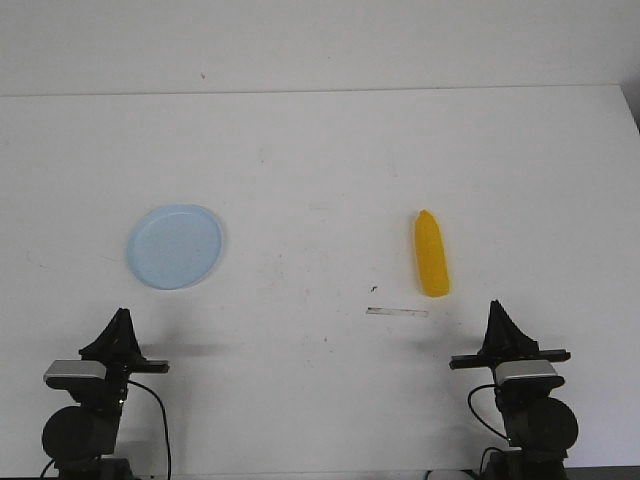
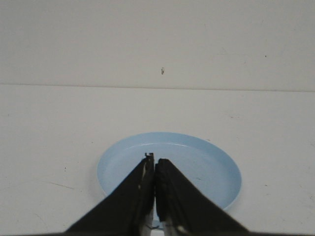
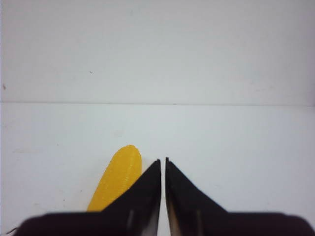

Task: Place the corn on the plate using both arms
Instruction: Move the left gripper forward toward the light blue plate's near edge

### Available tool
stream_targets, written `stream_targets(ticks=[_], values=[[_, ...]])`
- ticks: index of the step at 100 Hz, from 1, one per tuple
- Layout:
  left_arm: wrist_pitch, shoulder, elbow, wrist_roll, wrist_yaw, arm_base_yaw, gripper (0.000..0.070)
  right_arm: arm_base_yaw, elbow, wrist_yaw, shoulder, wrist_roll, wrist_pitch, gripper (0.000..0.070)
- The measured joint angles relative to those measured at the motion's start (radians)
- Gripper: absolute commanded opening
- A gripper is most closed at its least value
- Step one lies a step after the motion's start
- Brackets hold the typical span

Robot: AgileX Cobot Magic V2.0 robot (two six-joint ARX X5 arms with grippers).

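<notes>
Logging the scene, largest item first; we write only what shows.

Table [image 1: 320,160]: white, matte, a few faint scuffs. It bears everything else.

Arms: left arm [image 1: 95,395] and right arm [image 1: 525,385] both sit low at the near edge, well back from the objects. We judge this a parked start pose; no reach is under way.

Plate [image 1: 175,246]: pale blue, round, flat on the table's left half, directly ahead of the left arm. Nothing lies in it. We read the layout as one object per arm's side.

Corn [image 1: 432,255]: yellow cob on the right half, tapered tip pointing away from the robot, lying flat. Well apart from the plate, so not yet placed. It is near the right arm, slightly left of that arm's line.

Tape strip [image 1: 397,312]: thin pale mark just short of the corn; purpose unknown to us.

Left gripper [image 2: 154,162]: jaws pressed together, holding nothing, tips aimed at the plate.

Right gripper [image 3: 163,162]: jaws nearly together with only a thin slit between them, holding nothing; the corn shows just beside them in its wrist view.

Next, our judgement: the right arm takes the corn, since it is closest.
</notes>
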Motion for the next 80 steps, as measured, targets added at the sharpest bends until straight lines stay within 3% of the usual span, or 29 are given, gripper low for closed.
stream_targets(ticks=[35, 56, 80], values=[[0.002, 0.000, 0.000, -0.001, 0.000, 0.000, 0.0001, 0.000, 0.000, 0.000, 0.000, 0.000, 0.000, 0.0015], [0.064, 0.000, 0.002, -0.042, -0.002, 0.000, 0.0001, 0.000, 0.000, 0.000, 0.000, 0.000, 0.000, 0.0015], [-0.058, 0.030, 0.124, -0.053, -0.027, 0.000, 0.0001, 0.000, 0.000, 0.000, 0.000, 0.000, 0.000, 0.0015]])
